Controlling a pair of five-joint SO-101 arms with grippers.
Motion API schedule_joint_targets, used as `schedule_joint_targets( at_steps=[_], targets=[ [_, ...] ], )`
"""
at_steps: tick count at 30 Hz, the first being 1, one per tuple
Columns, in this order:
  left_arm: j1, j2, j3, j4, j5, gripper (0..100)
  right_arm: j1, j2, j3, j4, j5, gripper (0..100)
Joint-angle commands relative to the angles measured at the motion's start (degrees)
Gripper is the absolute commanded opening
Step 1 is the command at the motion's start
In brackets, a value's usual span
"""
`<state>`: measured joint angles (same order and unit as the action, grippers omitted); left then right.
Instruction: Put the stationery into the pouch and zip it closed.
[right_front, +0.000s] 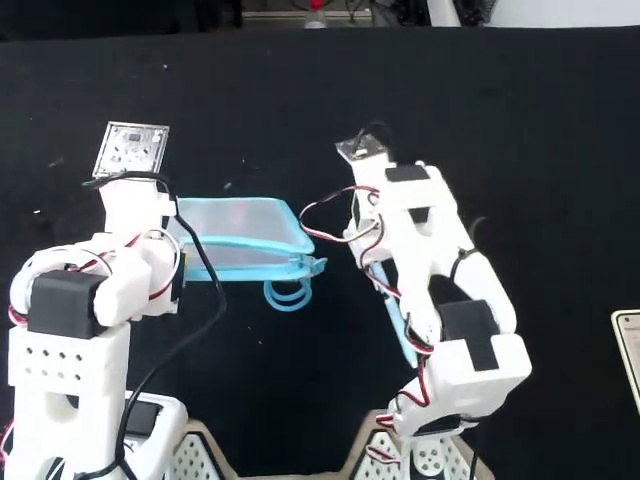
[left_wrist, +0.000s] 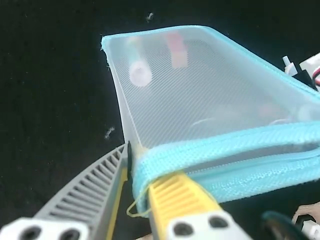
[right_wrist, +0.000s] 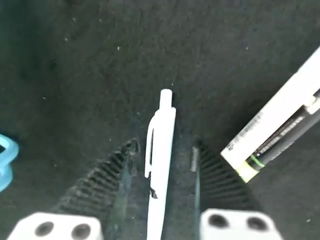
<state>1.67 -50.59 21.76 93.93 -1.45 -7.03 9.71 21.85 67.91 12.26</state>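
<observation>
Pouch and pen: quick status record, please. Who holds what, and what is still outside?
pouch: translucent mesh pouch with light blue zip edging, between the two arms
left gripper: shut on the pouch's corner at the zip band
inside pouch: white tube end and pink item, both blurred
right gripper: open, straddling a white click pen on the black table
also outside: white-and-black stick-shaped item with a green band, beside the right gripper
</observation>
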Motion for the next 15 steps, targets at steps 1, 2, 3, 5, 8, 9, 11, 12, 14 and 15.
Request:
schedule_joint_targets(
  at_steps=[1, 2, 3, 5, 8, 9, 11, 12, 14, 15],
  targets=[
    [0.75, -0.97, -0.84, 0.09, -0.62, 3, -0.62, 1.8, -6.46, 1.58, 0.53, 11.8],
    [0.75, -0.97, -0.84, 0.09, -0.62, 3, -0.62, 3.21, -7.34, 1.58, 0.53, 11.0],
    [0.75, -0.97, -0.84, 0.09, -0.62, 3, -0.62, 4.79, -8.04, 1.58, 0.53, 10.9],
    [0.75, -0.97, -0.84, 0.18, -0.62, 3, -0.7, 7.78, -9.27, 1.58, 0.53, 10.9],
    [0.75, -0.97, -0.84, 0.18, -0.62, 3, -0.62, 10.86, -10.68, 1.76, 0.53, 10.6],
    [0.75, -0.97, -0.84, 0.18, -0.62, 3, -0.62, 11.03, -10.95, 2.37, 0.62, 9.7],
    [0.75, -0.97, -0.84, 0.18, -0.62, 3, -0.62, 10.68, -11.03, 3.25, 0.62, 2.5],
    [0.75, -0.97, -0.84, 0.18, -0.62, 3, -0.62, 9.89, -11.12, 3.87, 0.62, 0.6],
    [0.75, -0.97, -0.84, 0.09, -0.62, 3, -0.62, 7.52, -10.86, 5.19, 0.62, 0.8],
    [0.75, -0.97, -0.84, 0.09, -0.62, 3, -0.62, 5.93, -10.86, 6.15, 0.62, 1.1]
  ],
)
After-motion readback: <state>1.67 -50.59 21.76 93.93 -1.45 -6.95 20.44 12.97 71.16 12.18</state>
